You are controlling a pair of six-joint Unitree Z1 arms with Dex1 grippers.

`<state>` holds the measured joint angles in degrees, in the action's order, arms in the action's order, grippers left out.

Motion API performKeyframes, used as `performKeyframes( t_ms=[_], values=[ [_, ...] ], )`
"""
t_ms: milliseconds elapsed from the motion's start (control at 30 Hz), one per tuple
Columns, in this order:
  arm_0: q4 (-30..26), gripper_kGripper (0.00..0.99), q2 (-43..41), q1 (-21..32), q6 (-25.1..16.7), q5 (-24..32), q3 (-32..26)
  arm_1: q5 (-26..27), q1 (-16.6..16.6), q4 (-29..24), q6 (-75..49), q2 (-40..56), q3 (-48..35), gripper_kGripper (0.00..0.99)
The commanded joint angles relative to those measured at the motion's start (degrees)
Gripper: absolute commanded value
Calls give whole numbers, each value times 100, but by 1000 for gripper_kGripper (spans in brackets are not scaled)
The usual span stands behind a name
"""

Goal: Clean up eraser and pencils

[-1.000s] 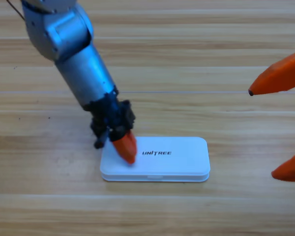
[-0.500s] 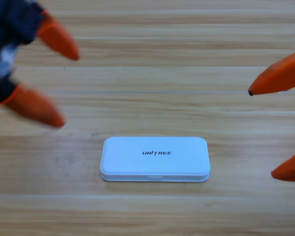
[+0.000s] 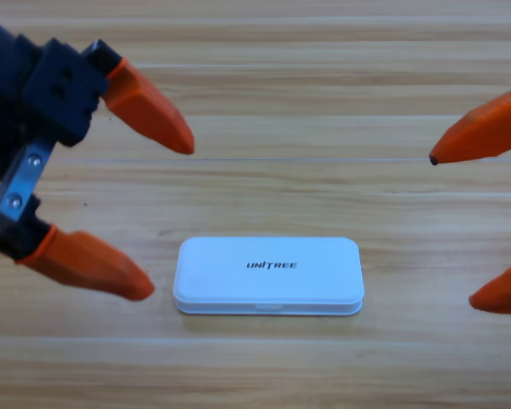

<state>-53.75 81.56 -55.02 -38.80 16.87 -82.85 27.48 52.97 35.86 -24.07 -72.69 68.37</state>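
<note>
Orange-jawed left gripper (image 3: 166, 220) & right gripper (image 3: 453, 228) wide open, empty.

Left end effector (image 3: 166, 221) and right end effector (image 3: 451, 230) both wide-jawed at opposite edges.

Bright even light; soft faint shadows; no glare; sharp throughout.
</note>
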Motion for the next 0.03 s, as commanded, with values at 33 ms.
performKeyframes(
  t_ms=[33],
  values=[
    [120, 990, 150, -167, 83, 54, 296, 91, -33, -70, 51, -96, -210, 960]
  ],
)
